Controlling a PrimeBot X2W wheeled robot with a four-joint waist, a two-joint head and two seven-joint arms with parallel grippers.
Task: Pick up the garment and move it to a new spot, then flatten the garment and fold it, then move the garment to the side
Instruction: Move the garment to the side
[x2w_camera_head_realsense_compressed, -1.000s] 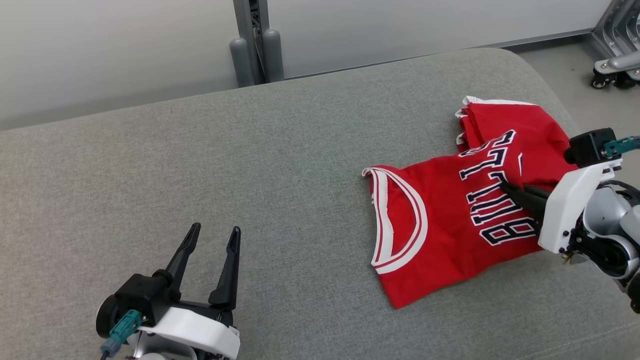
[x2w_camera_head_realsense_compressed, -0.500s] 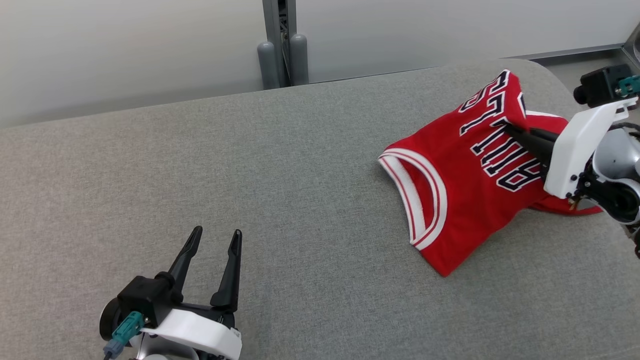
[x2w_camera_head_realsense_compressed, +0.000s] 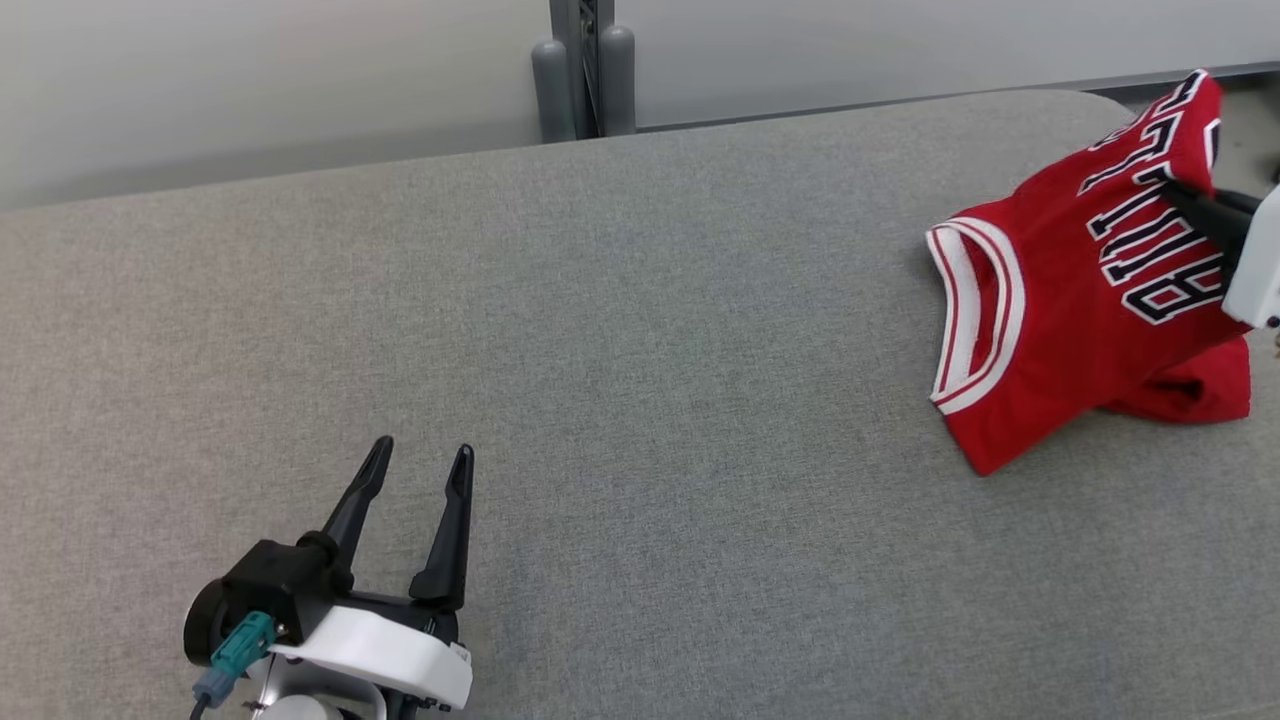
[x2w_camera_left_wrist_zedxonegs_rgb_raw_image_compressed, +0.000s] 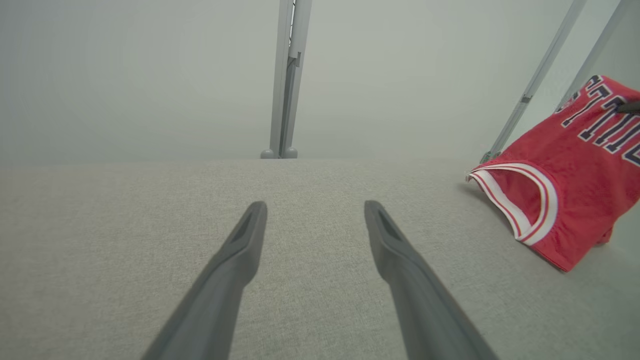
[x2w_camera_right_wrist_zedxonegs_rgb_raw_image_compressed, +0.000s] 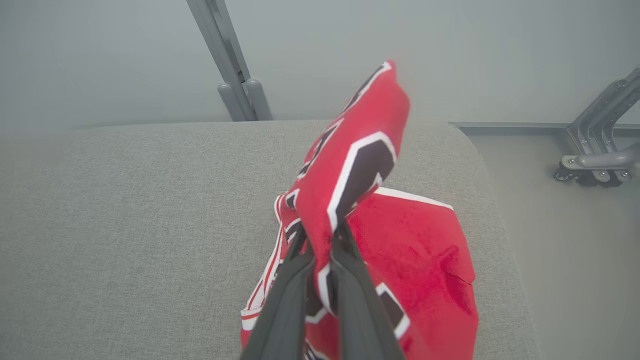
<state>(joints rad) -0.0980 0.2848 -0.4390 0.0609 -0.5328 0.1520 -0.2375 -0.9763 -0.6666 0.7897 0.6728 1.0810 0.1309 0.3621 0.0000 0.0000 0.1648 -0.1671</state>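
The garment (x2w_camera_head_realsense_compressed: 1070, 320) is a folded red jersey with white trim and dark lettering, at the right end of the grey cushion (x2w_camera_head_realsense_compressed: 640, 380). My right gripper (x2w_camera_head_realsense_compressed: 1175, 188) is shut on its lettered part and holds that part raised, while the collar end still rests on the cushion. Seen along the right wrist, the fingers (x2w_camera_right_wrist_zedxonegs_rgb_raw_image_compressed: 345, 260) pinch a fold of the garment (x2w_camera_right_wrist_zedxonegs_rgb_raw_image_compressed: 360, 165) that stands up between them. Low on the left, my left gripper (x2w_camera_head_realsense_compressed: 420, 460) hovers open over bare cushion, nothing between its fingers. From the left wrist the garment (x2w_camera_left_wrist_zedxonegs_rgb_raw_image_compressed: 565, 185) lies far right.
A grey post (x2w_camera_head_realsense_compressed: 583, 65) stands against the pale wall behind the cushion. The cushion's rounded right edge (x2w_camera_right_wrist_zedxonegs_rgb_raw_image_compressed: 500, 210) drops to the floor, where a wheeled metal frame (x2w_camera_right_wrist_zedxonegs_rgb_raw_image_compressed: 595, 165) stands. Broad bare cushion lies between the two grippers.
The right gripper has lifted the garment's lettered part and carried it right and away across the cushion. The camera has shifted too. The left gripper stays open in place.
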